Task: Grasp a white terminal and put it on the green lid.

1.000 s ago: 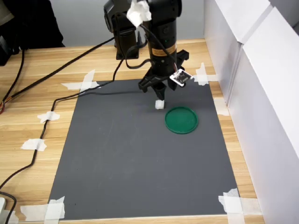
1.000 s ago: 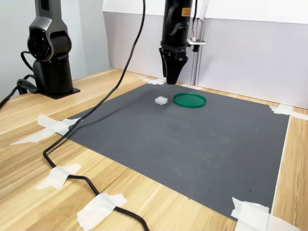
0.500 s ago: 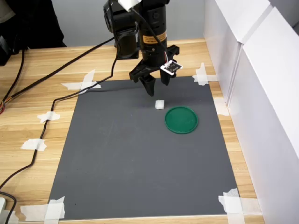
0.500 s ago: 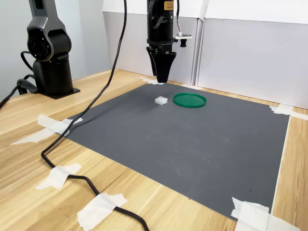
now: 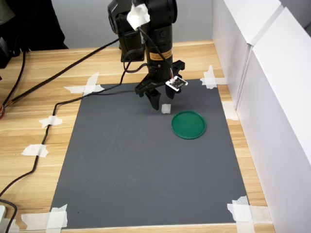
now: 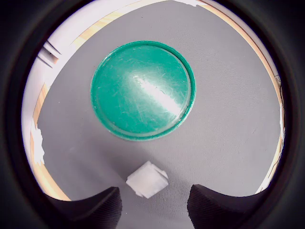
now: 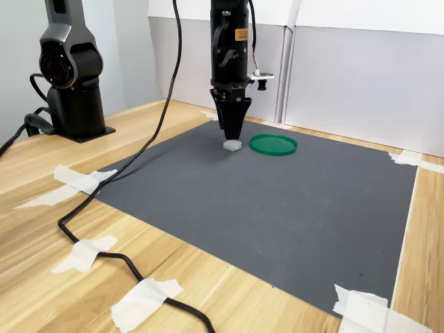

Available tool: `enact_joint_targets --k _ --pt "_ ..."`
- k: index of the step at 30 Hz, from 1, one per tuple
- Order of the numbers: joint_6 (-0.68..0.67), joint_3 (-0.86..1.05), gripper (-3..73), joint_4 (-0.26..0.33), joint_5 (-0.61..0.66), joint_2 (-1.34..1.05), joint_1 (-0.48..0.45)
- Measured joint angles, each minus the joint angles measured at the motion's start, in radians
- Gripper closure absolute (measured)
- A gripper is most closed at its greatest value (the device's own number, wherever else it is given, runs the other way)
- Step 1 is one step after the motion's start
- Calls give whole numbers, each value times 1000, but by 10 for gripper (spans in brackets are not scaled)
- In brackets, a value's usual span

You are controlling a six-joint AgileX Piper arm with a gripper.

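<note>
The gripper [image 5: 162, 103] hangs low over the dark grey mat [image 5: 146, 184], pointing straight down, with its two dark fingers [image 6: 90, 210] spread apart and nothing between them. In the wrist view the white terminal [image 6: 147, 179] lies on the mat just ahead of the gap between the two fingertips, nearer the finger shown at that picture's lower left, and not touching either of them. In the first exterior view the terminal [image 5: 166, 108] sits just beside the fingertips, on the first exterior view's right of them; in the second exterior view it [image 7: 232, 146] rests directly beneath the tips, so close that whether they touch it cannot be told from there. The green lid [image 6: 143, 89] lies farther out from the gripper, beyond the terminal and apart from it, flat on the mat in both exterior views [image 5: 189, 124] [image 7: 273, 144]. The terminal is a small, pale white, slightly translucent block, roughly rectangular and turned at an angle to the fingers, with uneven, stepped edges. The lid is a round dark green disc with a raised rim, its face scuffed with fine scratches and showing a bright glare across the middle.
</note>
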Motion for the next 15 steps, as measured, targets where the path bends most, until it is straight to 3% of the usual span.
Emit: enact_joint_targets --k 8,15 --pt "1 0 104 0 -19 33 0" --pt "26 0 104 43 -29 59 0"
